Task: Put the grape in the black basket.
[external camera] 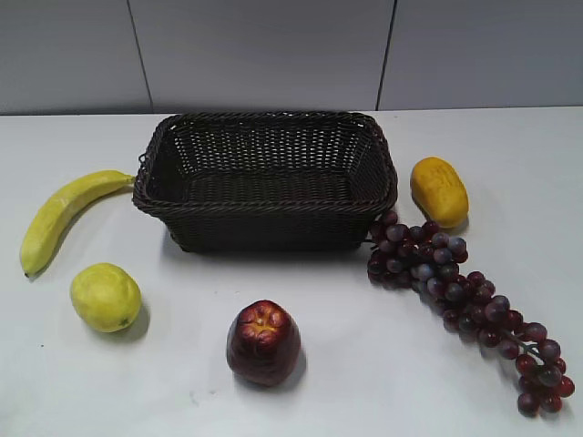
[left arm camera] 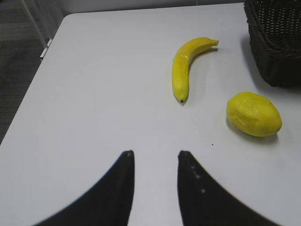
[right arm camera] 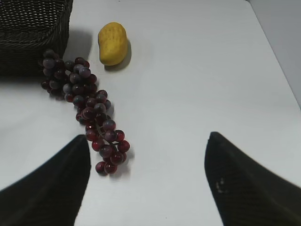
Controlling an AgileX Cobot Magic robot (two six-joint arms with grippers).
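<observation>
The grape (external camera: 465,305) is a long dark purple-red bunch lying on the white table, its thick end against the front right corner of the black basket (external camera: 264,177). It also shows in the right wrist view (right arm camera: 84,106), with its thin tip just ahead of my right gripper's left finger. My right gripper (right arm camera: 148,136) is wide open and empty above the table. My left gripper (left arm camera: 155,153) is open and empty over bare table. The basket's corner shows in both the left wrist view (left arm camera: 277,42) and the right wrist view (right arm camera: 33,28). Neither gripper shows in the exterior view.
A banana (external camera: 59,214) and a yellow-green lemon-like fruit (external camera: 105,296) lie left of the basket. A dark red apple (external camera: 264,341) stands in front of it. An orange-yellow fruit (external camera: 439,191) lies at the basket's right. The table's left edge (left arm camera: 28,99) is near.
</observation>
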